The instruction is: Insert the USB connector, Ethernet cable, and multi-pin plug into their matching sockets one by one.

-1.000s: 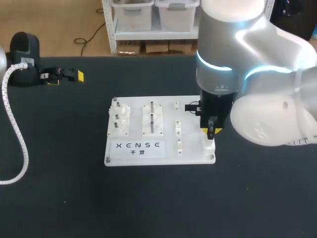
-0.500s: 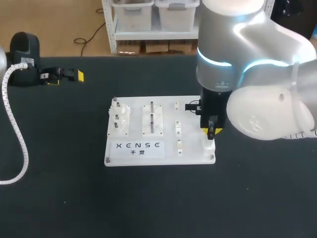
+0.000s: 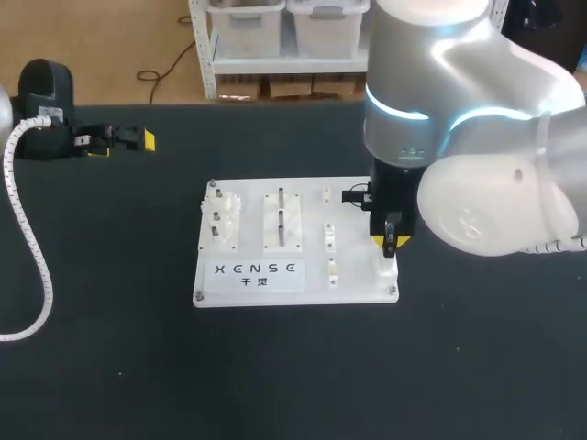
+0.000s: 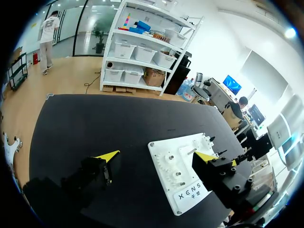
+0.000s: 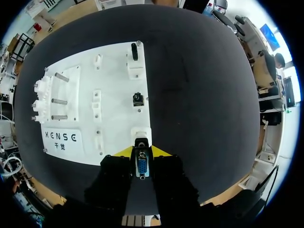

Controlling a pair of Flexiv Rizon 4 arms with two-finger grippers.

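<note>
The right gripper [image 5: 142,152] stands over the near right corner of the white plastic socket board [image 5: 114,85]. Its yellow-tipped fingers are closed on two sides of the grey multi-pin plug with a blue face [image 5: 142,167]. The plug is at the white block socket [image 5: 141,134] in that corner; whether it is seated cannot be told. The left gripper [image 3: 122,142] lies near the far left corner of the black table [image 3: 275,367], fingers spread wide and holding nothing.

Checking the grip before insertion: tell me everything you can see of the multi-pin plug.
The multi-pin plug is small, with a blue D-shaped face in a metal-looking shell and a dark body. The right gripper clamps it from both sides between its yellow tips, right over the white socket at the board's corner. Whether it is seated cannot be told.
</note>
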